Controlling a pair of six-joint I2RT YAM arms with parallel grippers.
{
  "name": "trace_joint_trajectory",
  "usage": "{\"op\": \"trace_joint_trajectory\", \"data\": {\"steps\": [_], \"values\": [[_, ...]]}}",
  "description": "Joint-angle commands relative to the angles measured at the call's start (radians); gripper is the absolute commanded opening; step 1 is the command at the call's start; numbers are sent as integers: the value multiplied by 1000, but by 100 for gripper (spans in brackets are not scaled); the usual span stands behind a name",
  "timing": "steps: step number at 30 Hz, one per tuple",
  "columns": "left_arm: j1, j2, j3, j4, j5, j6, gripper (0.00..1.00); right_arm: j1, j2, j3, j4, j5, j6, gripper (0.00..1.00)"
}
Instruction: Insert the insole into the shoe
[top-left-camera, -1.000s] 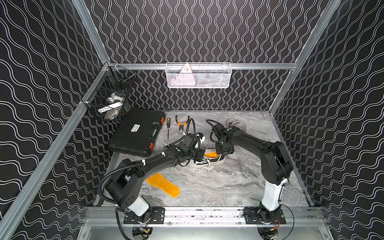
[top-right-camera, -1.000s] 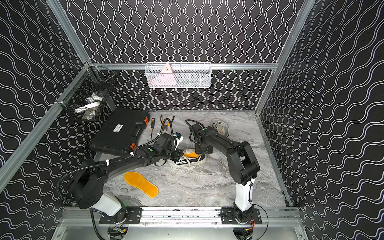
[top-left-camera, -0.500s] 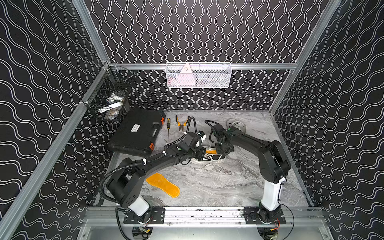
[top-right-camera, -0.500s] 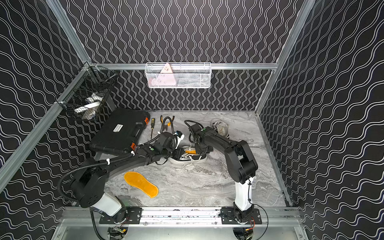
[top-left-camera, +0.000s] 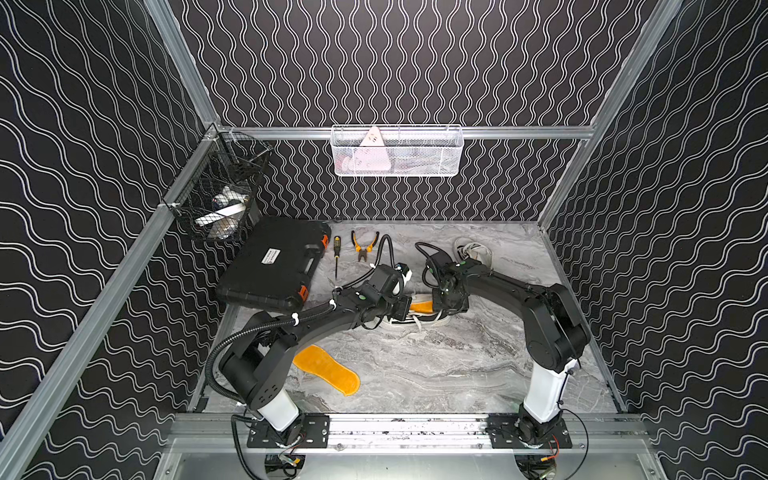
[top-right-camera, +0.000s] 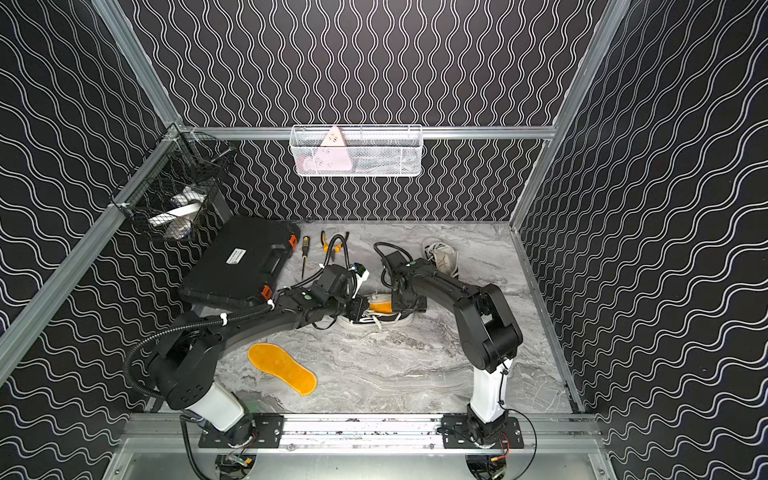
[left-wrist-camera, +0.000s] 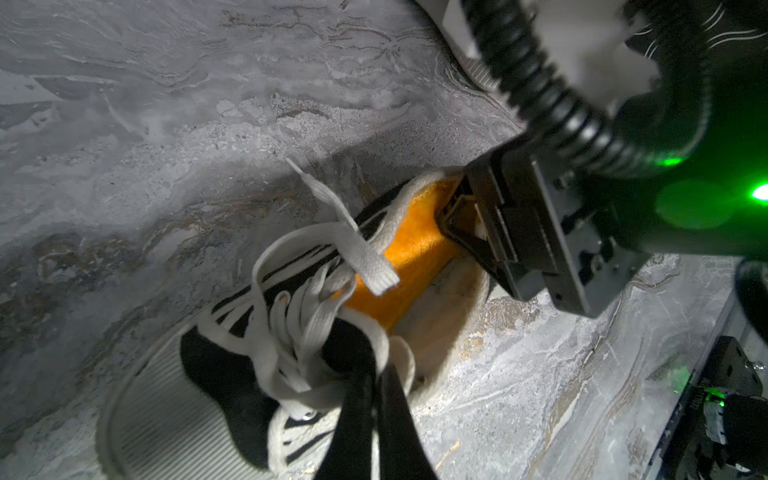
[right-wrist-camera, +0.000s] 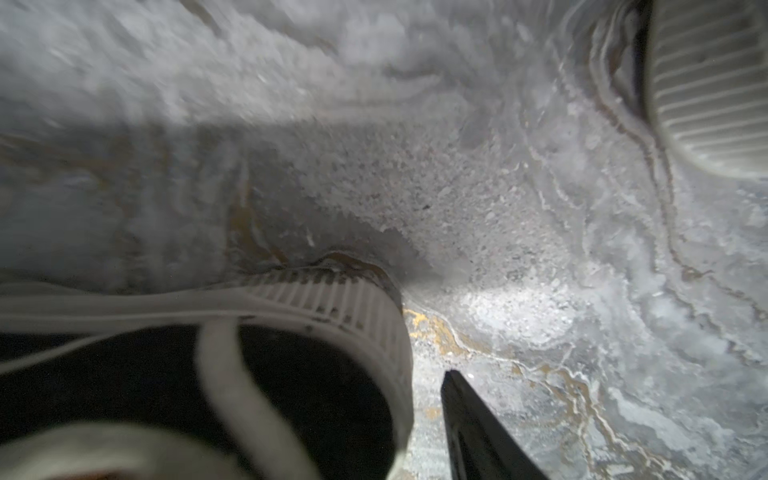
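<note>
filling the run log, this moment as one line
orange insole: partly in sneaker | left gripper: shut on sneaker tongue | right gripper: at insole heel

My left arm (top-left-camera: 316, 328) reaches toward 1 o'clock, left gripper (left-wrist-camera: 372, 374) clamped tight; right arm (top-left-camera: 507, 286) toward 10 o'clock, right gripper (left-wrist-camera: 455, 218) parted.

The shoe (top-left-camera: 415, 322) is sitting around the middle of the table (top-left-camera: 436, 374), with the insole (top-left-camera: 420, 306) sticking partway into it. A second insole (top-left-camera: 326, 370) is lying nearer the front, off to the left. The tool case (top-left-camera: 274, 262) is sitting back left, with the screwdriver (top-left-camera: 336, 253) and pliers (top-left-camera: 365, 246) lying just right of it. Another shoe (top-left-camera: 473, 251) is resting back right.
</note>
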Motion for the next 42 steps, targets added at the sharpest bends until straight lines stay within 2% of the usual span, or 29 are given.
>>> {"op": "trace_joint_trajectory", "data": {"steps": [1,9,13,16,22,27,32,37,42], "values": [[0,-10,-5,-2,-1,13,0,-3,0,33,-21,0,-9,60],[-1,-26,-22,-1,1,12,0,-11,64,9,46,24,6,59],[-3,-29,-26,0,-3,6,0,-22,102,-43,87,72,10,53],[-4,-32,-21,-4,-13,9,0,-19,97,-84,48,27,2,51],[-4,-21,1,-13,-35,26,0,-20,18,-169,-49,-182,-38,47],[-3,-17,1,-19,-55,44,0,-20,36,-108,-151,-241,-73,44],[-3,-17,-8,-16,-50,46,0,-23,58,18,-185,-164,-69,58],[-3,-25,-19,-22,-52,47,0,-27,70,138,-202,-126,-63,61],[-3,-35,-29,-25,-51,52,0,-28,85,162,-192,-77,-67,61]]}}
